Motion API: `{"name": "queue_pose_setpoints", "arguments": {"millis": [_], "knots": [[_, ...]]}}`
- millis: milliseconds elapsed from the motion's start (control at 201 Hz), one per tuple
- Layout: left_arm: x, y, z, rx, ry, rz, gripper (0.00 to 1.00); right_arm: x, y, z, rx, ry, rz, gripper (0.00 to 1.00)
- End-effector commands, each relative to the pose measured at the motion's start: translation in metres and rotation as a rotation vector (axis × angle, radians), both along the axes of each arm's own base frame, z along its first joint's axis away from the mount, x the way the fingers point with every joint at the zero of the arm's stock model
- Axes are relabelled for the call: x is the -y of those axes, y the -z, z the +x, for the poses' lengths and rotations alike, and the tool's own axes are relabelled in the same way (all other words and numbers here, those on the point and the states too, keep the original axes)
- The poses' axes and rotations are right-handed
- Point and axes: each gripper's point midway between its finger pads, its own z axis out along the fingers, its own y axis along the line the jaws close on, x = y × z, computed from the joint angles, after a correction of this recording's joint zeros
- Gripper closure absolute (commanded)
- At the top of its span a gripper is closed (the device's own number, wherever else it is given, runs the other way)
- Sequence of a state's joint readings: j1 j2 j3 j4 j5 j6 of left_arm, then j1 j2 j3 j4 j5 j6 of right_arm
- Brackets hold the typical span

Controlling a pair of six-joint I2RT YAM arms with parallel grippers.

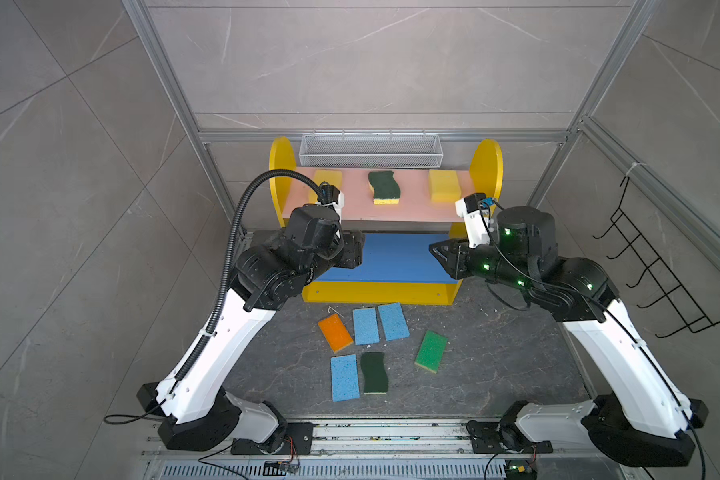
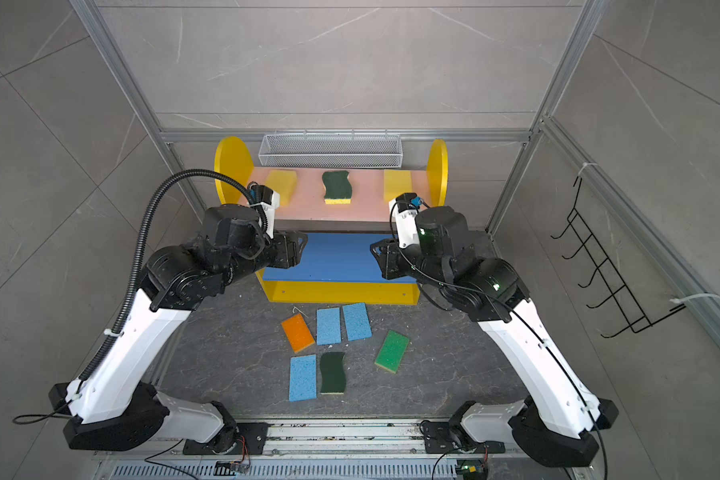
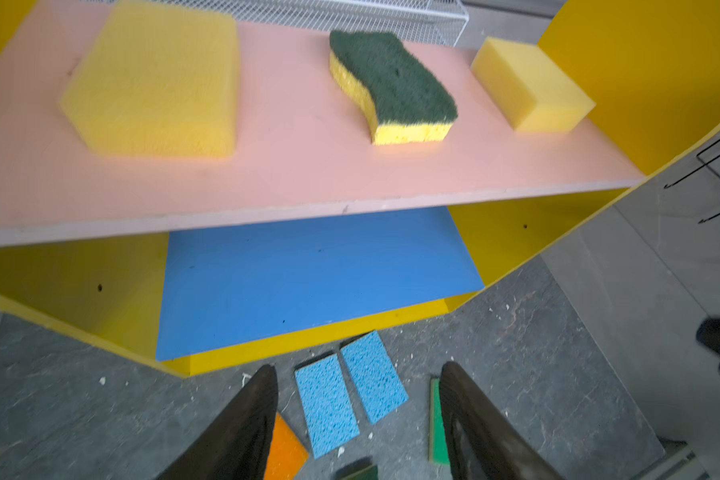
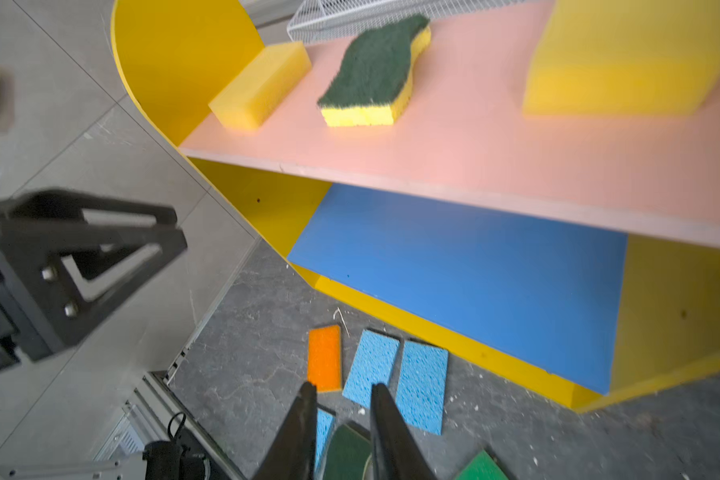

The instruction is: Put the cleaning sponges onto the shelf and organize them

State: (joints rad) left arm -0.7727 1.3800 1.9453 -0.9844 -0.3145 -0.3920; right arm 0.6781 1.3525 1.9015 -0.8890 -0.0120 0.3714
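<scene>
The yellow shelf point(image 1: 282, 166) stands at the back. Its pink upper board point(image 1: 350, 205) carries two yellow blocks point(image 1: 330, 178) point(image 1: 444, 186) with a dark-green scourer point(image 1: 384, 187) between them. The blue lower board point(image 1: 391, 259) is bare. On the floor in front lie an orange sponge point(image 1: 335, 332), three light-blue sponges point(image 1: 366, 326) point(image 1: 393, 321) point(image 1: 344, 377), a dark-green scourer point(image 1: 374, 372) and a bright-green sponge point(image 1: 431, 350). My left gripper point(image 3: 358, 368) hovers open and empty by the shelf's left end. My right gripper point(image 4: 342, 385) hovers by the right end, its jaws narrowly apart and empty.
A white wire mesh basket point(image 1: 371, 149) hangs behind the shelf's top. A black wire hook rack point(image 1: 657, 266) is on the right wall. Aluminium frame posts point(image 1: 208, 166) flank the shelf, and a metal rail point(image 1: 391, 434) crosses the front between the arm bases.
</scene>
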Motion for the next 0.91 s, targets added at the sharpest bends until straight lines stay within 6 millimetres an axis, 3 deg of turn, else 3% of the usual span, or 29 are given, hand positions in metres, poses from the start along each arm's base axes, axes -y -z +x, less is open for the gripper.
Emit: {"name": "queue_pose_setpoints", "arguments": {"millis": [0, 234, 403, 682, 901], "knots": [[-0.014, -0.007, -0.01, 0.032, -0.023, -0.034, 0.37, -0.013, -0.023, 0.022, 0.064, 0.017, 0.049, 0.74], [-0.034, -0.001, -0.033, 0.04, -0.022, -0.064, 0.38, -0.026, -0.026, 0.062, 0.107, 0.095, 0.027, 0.75], [-0.041, -0.002, -0.043, 0.058, 0.001, -0.057, 0.39, -0.025, -0.02, 0.085, 0.126, 0.171, -0.019, 0.75], [-0.043, 0.003, -0.05, 0.057, 0.029, -0.041, 0.47, -0.027, -0.02, 0.11, 0.181, 0.233, -0.077, 0.81], [-0.053, -0.003, -0.057, 0.08, 0.018, -0.057, 0.47, -0.032, -0.014, 0.128, 0.202, 0.256, -0.131, 0.83]]}}
